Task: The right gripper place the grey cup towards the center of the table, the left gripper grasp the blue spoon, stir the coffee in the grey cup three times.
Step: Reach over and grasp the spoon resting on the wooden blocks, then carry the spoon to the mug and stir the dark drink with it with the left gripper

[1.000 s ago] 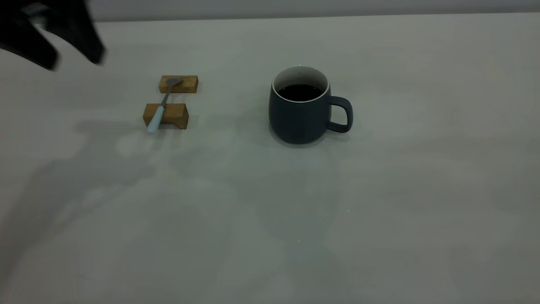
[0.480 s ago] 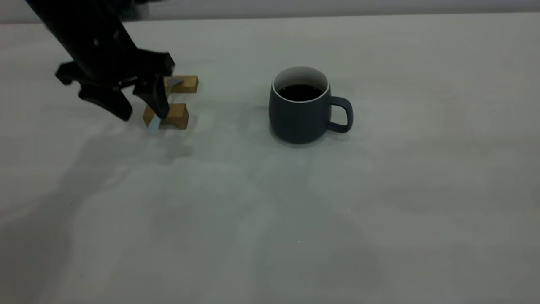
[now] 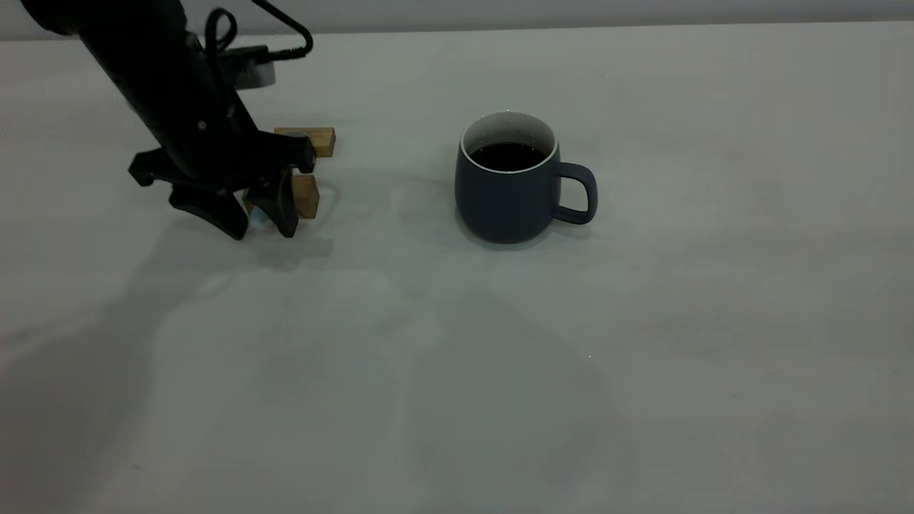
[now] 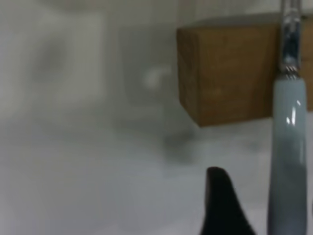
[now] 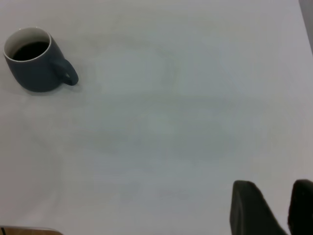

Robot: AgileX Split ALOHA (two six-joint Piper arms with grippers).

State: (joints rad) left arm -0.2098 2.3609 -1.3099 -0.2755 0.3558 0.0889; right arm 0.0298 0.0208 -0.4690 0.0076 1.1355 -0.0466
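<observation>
The grey cup [image 3: 508, 193] stands upright near the middle of the table [image 3: 457, 371], its handle toward the right, with dark coffee [image 3: 508, 155] inside. The blue spoon [image 3: 258, 220] lies across two wooden blocks and is mostly hidden behind my left gripper [image 3: 258, 227]. That gripper is open and low over the table, one finger on each side of the handle's end. In the left wrist view the pale blue handle [image 4: 288, 161] runs beside one black finger [image 4: 220, 205]. My right gripper [image 5: 276, 196] hangs far from the cup [image 5: 34, 66], a narrow gap between its fingers and nothing held.
Two brown wooden blocks carry the spoon: the far one [image 3: 314, 139] and the near one [image 3: 305, 196], which shows close up in the left wrist view [image 4: 225, 73]. The left arm's cable [image 3: 285, 36] loops above them.
My left arm has swung in from the far left corner and come down, so that its open fingers now straddle the spoon handle's end. Cup and blocks have not moved.
</observation>
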